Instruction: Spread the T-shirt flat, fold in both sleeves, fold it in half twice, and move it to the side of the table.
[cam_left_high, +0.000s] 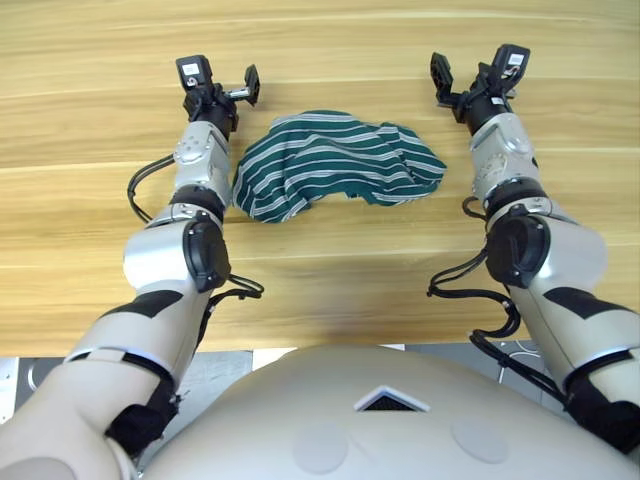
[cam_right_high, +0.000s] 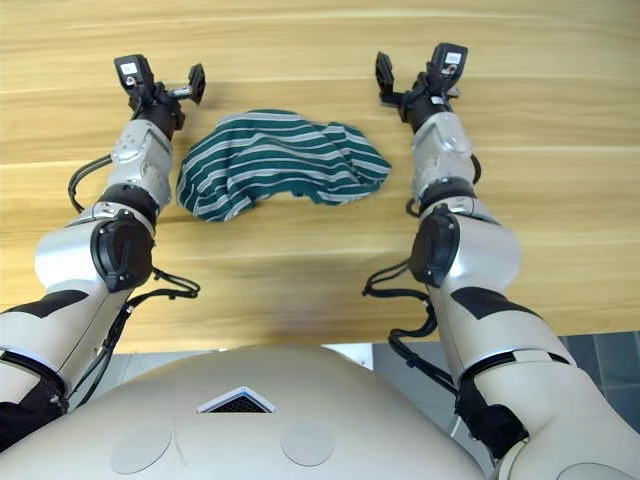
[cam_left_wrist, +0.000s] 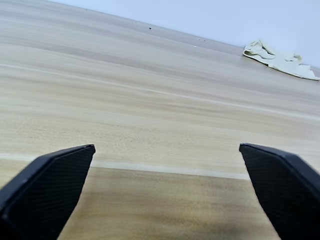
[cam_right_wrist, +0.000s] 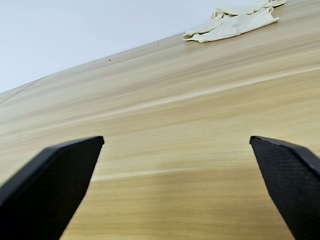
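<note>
Left eye view: bunched T-shirt (cam_left_high: 335, 165) between left gripper (cam_left_high: 222, 76), right gripper (cam_left_high: 476, 65); fingers (cam_left_high: 252, 82) apart.

T-shirt (cam_left_high: 335, 165): dark green with thin white stripes, crumpled into a loose heap, neither spread flat nor folded. It lies on the wooden tabletop (cam_left_high: 330, 40) straight ahead of me, near the middle. The end toward my left is broader and flatter; folds bunch up toward my right.
</note>
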